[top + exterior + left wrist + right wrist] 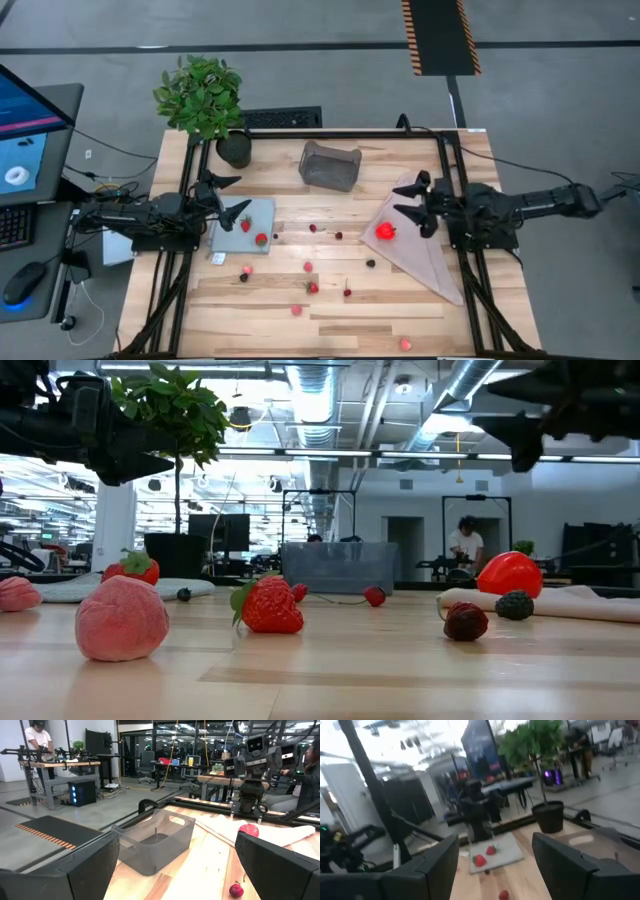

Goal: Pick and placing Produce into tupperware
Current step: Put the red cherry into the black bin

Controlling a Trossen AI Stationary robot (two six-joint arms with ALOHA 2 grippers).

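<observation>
High view: both grippers, left [228, 197] and right [414, 205], jaws open, empty; produce [385, 232] unpicked, tupperware [330, 165] empty. Next: descend, grasp.

Your tub [330, 166] at the desk's [400, 300] back middle, plant [203, 97] back left, mat [243, 226] left, cloth [420, 250] right, berries [310, 267] scattered in front.

A leafy potted plant [203, 98] stands at the table's [400, 300] far left corner, a blue-grey mat [232, 240] lies on the left, a pinkish cloth [425, 255] on the right.
</observation>
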